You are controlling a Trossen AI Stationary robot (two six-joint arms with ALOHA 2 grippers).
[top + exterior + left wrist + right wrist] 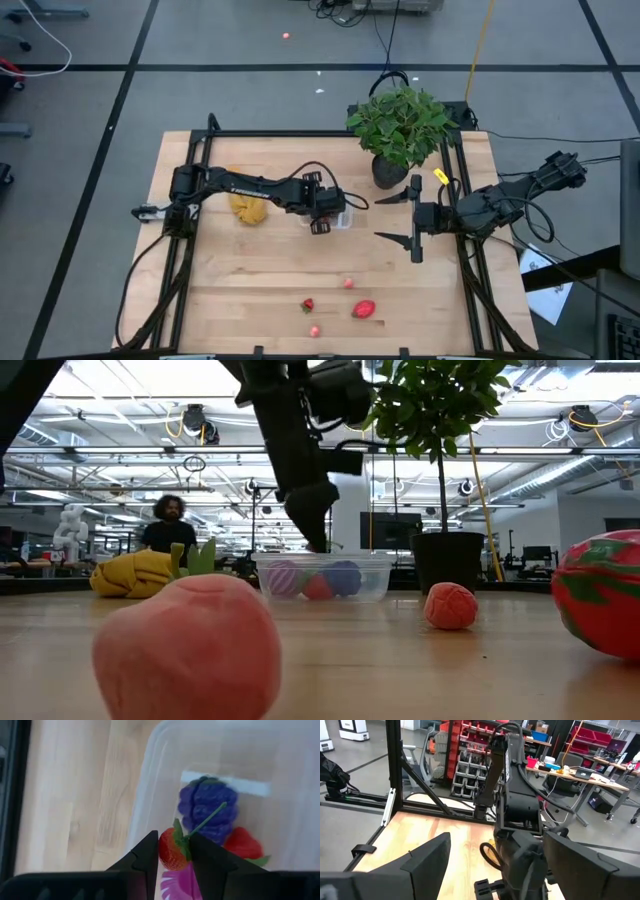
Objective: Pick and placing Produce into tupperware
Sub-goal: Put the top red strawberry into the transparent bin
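The banana bunch (248,208) lies on the left part of the wooden table (240,280), just left of the left arm's wrist. The left gripper (330,212) hangs directly over the clear tupperware (343,217) near the table's centre, its fingers (145,860) clamped on a small red strawberry (171,851) with a green stem. Inside the tupperware lie a purple grape cluster (207,810), a second red strawberry (242,844) and a pink piece (176,884). Toward the near edge, loose produce rests on the table: a small strawberry (308,305), a pink piece (315,330), another pink piece (348,283) and a larger red fruit (364,309). The potted plant (398,125) stands at the far side. The right gripper (413,218) waits to the right of the tupperware, fingers spread wide and holding nothing.
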